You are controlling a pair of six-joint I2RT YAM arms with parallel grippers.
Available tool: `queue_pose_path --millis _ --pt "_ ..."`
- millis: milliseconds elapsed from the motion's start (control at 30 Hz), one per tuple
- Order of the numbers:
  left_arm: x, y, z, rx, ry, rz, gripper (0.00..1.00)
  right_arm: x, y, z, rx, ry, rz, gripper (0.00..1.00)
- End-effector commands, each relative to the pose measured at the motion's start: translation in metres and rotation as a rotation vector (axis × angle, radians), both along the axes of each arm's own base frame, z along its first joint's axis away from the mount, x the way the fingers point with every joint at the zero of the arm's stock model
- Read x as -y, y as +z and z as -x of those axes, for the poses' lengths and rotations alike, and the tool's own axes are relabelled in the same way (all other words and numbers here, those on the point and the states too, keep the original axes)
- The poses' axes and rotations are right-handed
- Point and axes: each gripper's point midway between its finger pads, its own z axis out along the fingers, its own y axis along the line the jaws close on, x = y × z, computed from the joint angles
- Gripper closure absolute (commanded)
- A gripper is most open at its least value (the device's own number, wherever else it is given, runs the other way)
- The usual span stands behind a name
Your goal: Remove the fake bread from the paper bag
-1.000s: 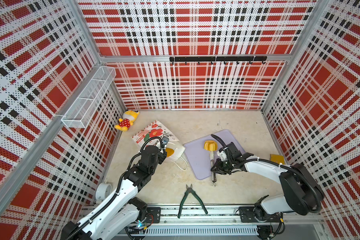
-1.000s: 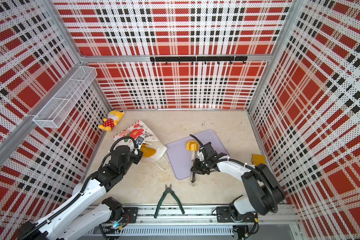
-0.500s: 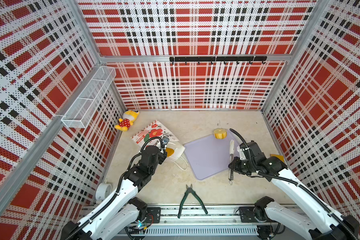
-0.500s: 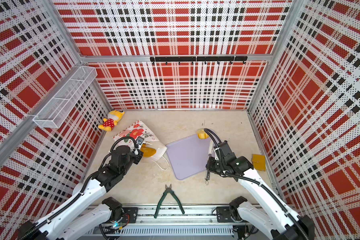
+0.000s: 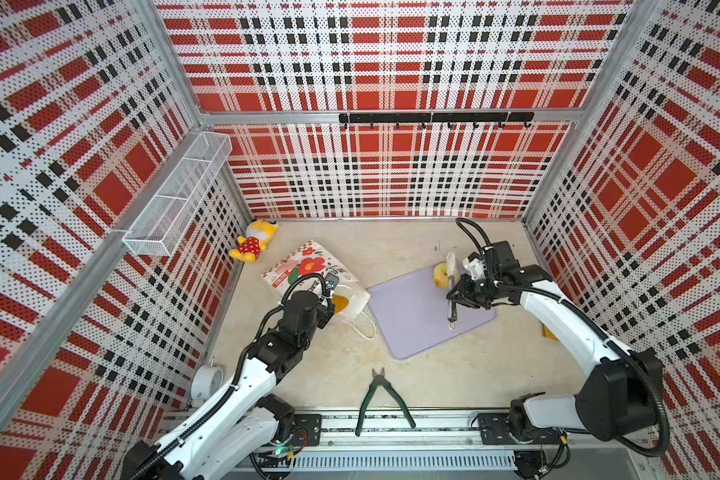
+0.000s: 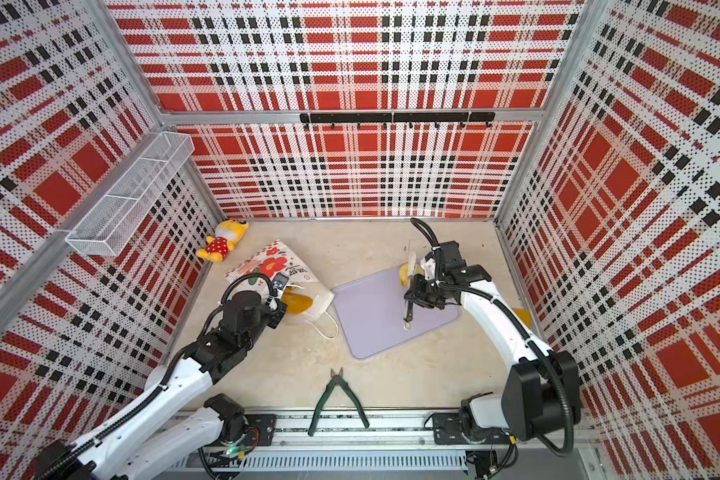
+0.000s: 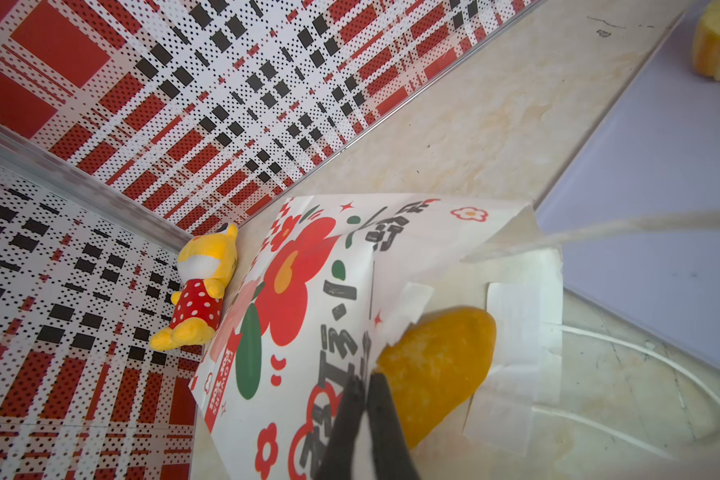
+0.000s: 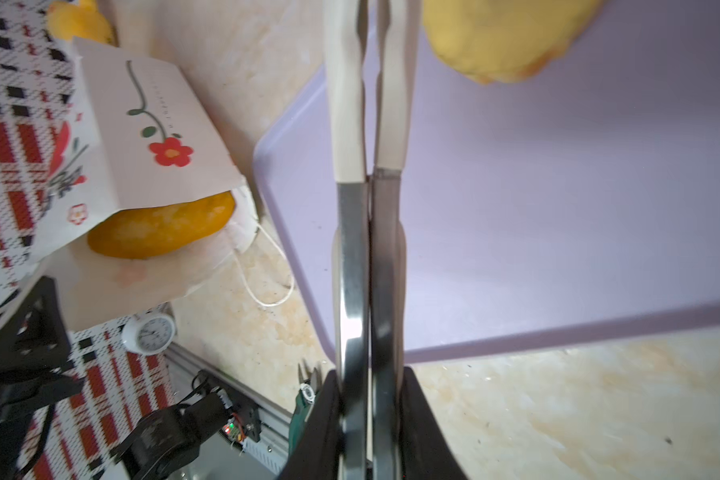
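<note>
**Markings check: lettering found on the bag and the clock, none of it legible.**

The bag (image 7: 308, 286) carried large black brush-style characters (image 7: 338, 345) across its flowered face; they could not be read with any certainty. A red strip (image 7: 219, 388) along one edge of that face bore small white capitals, too small to make out. In the right wrist view, the bag's side panel (image 8: 159, 124) showed a line of fine grey print running beside a flower stem, also illegible. The clock (image 8: 149, 332) had a ring of dark numerals on its white dial, too small to read.
</note>
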Motion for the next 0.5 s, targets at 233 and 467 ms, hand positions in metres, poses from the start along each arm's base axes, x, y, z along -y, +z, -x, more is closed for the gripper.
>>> queue_pose_path --millis 233,467 --pt "0.006 0.005 -0.001 0.009 -0.011 0.020 1.00 -0.041 0.005 0.041 0.071 0.025 -0.119 0.72" --pt "0.008 0.004 -0.001 0.006 -0.016 0.022 1.00 -0.034 -0.002 0.059 0.057 0.005 -0.078 0.67"
